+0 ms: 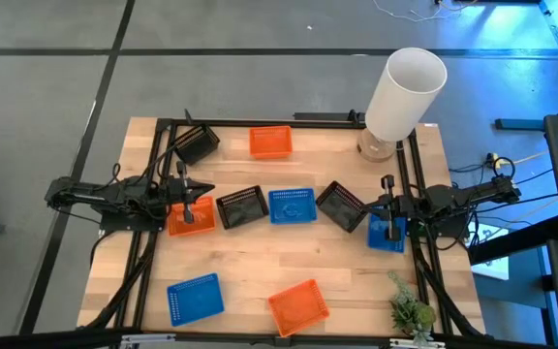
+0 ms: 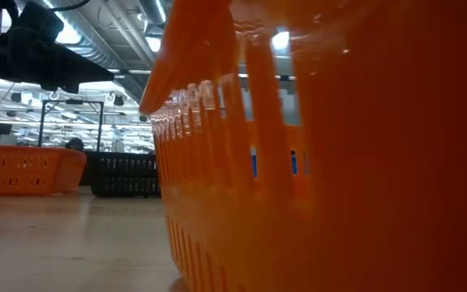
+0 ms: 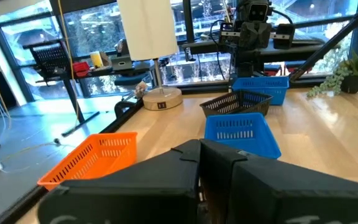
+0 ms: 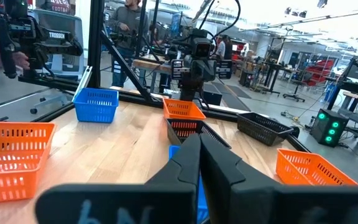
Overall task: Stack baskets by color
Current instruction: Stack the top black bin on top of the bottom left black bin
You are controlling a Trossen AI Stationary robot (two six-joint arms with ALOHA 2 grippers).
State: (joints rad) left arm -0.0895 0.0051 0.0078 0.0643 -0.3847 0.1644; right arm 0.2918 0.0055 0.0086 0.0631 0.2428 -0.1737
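- High view shows a wooden table [image 1: 279, 257] with nine small baskets on it, all looking empty inside.
- Big white cylinder [image 1: 405, 92] stands at about 1 o'clock on the table.
- Across the middle sit an orange basket [image 1: 192, 215], a black basket [image 1: 241, 206], a blue basket [image 1: 292, 206], a tilted black basket [image 1: 342, 205] and a blue basket [image 1: 387, 233].
- At 12 o'clock is one orange basket [image 1: 270, 142], and a black basket [image 1: 198, 143] sits at 11.
- At 7 o'clock lies a blue basket [image 1: 195, 298]; at 6 lies an orange basket [image 1: 298, 306].
- Little green plant [image 1: 410, 310] sits at 5 o'clock.
- Left gripper [image 1: 188, 209] is over the 9 o'clock orange basket, fingers squeezed together.
- Right gripper [image 1: 389, 228] is over the 3 o'clock blue basket, fingers squeezed together too.
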